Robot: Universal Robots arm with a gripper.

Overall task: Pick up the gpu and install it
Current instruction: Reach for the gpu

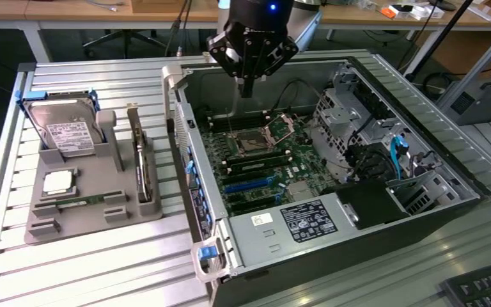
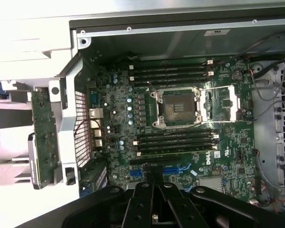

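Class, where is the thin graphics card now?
The thin green-backed gpu stands on edge in the grey plastic holder at the exterior view's left, between the silver hard drive and the open computer case.

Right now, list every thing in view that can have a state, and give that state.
gripper, shut, empty, over the computer case.
gpu, standing on edge in the holder, untouched.
hard drive, propped upright in the holder.
processor, lying flat in the holder.
computer case, side open, insides exposed.
processor socket, open, empty.
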